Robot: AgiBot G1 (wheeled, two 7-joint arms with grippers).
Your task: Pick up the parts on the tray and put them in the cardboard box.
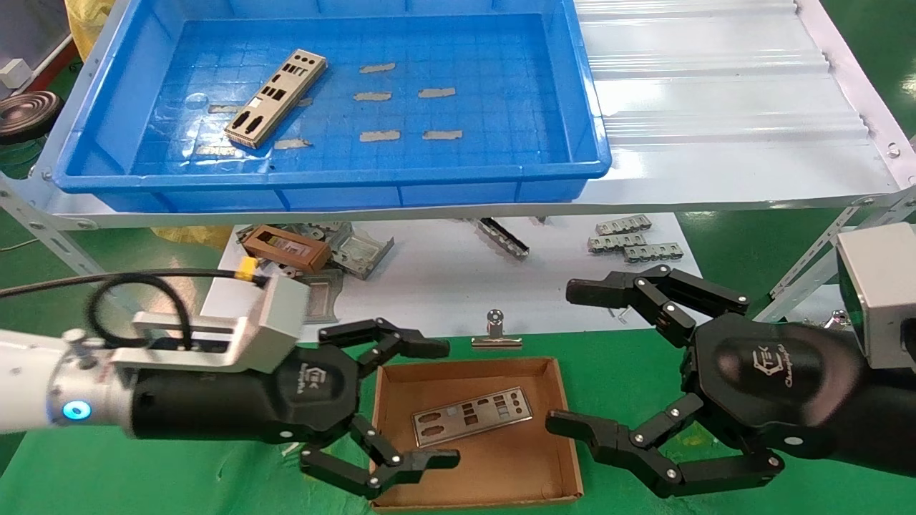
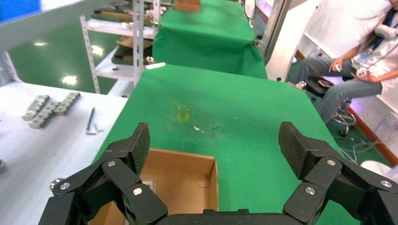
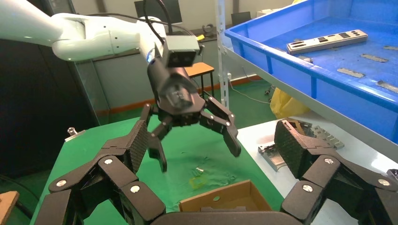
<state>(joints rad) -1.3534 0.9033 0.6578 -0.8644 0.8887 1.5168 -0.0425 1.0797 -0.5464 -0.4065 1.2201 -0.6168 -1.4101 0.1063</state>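
One part (image 1: 276, 98) is left in the tray (image 1: 587, 107), well beyond both sets of fingertips, while a second plate (image 1: 472, 416) lies flat on the floor of the cardboard box (image 1: 472, 436). The left gripper (image 1: 429, 400) hangs over the box's left wall with its fingers spread wide and nothing between them; the plate in the box lies just past its fingertips. The right gripper (image 1: 576, 357) stands beside the box's right wall, likewise spread and empty.

The remaining part lies on a slant, its long axis running from the tray's front-left towards its back-centre, cut-out face up. The boxed plate has its long axis nearly across the box, the right end tipped slightly away from the robot.

The likely trouble is the grasp itself: the part has folded sides that offer edges to grip, but fingers closing across the short side could skid over it or push it along. The small grey strips (image 1: 377, 135) stuck near it could be caught instead. Reaching up, the arm also has to clear the tray's raised front rim.
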